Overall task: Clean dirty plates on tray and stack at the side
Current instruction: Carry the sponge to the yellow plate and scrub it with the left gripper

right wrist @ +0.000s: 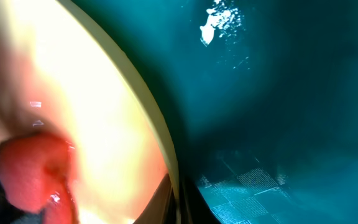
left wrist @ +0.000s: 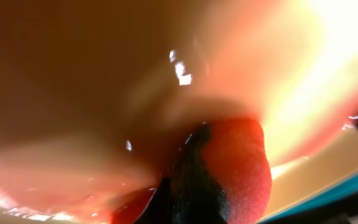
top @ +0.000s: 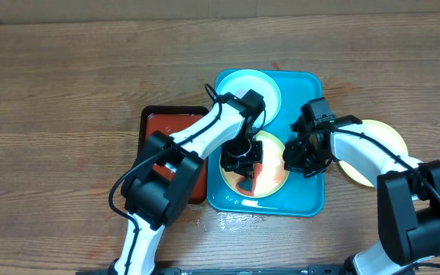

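The teal tray (top: 310, 195) lies mid-table. A mint-rimmed plate (top: 244, 82) sits at its far end. A yellow-green-rimmed plate (top: 270, 179) with orange smears lies in its near half. My left gripper (top: 242, 158) is over this plate, shut on a red sponge (left wrist: 244, 168) that presses on the smeared surface (left wrist: 104, 93). My right gripper (top: 299, 156) is shut on the plate's right rim (right wrist: 160, 143), with the tray floor (right wrist: 278, 93) beside it. Another yellow-green-rimmed plate (top: 380, 137) lies on the table right of the tray, partly under my right arm.
A smaller black-rimmed red tray (top: 166, 122) lies against the teal tray's left side, under my left arm. Small wet specks (top: 239, 220) lie on the wooden table just in front of the teal tray.
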You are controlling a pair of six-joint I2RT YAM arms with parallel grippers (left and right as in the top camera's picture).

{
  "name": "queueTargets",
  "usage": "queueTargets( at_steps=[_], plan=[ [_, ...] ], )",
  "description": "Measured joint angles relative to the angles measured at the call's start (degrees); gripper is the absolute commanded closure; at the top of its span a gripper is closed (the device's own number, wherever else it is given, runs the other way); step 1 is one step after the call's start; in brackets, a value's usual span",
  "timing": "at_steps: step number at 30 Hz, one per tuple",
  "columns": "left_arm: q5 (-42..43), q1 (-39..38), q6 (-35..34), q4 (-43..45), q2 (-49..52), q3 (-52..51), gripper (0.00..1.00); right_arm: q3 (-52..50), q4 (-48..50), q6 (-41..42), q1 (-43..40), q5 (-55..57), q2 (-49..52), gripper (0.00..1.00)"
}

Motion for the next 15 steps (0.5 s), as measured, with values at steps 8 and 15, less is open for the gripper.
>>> queueTargets(
  at_steps=[8,15],
  plan=[
    [-19.69,-0.11,-0.92,-4.33,-0.22,3.26,0.96,0.0,0.0,0.15,0.0,-0.15,0.0,0.96],
    [-32.3,-1.11,-0.94,-1.81,-0.2,4.22,0.96,0.0,0.79,0.37,0.09,-1.33,0.07,0.96]
  ],
)
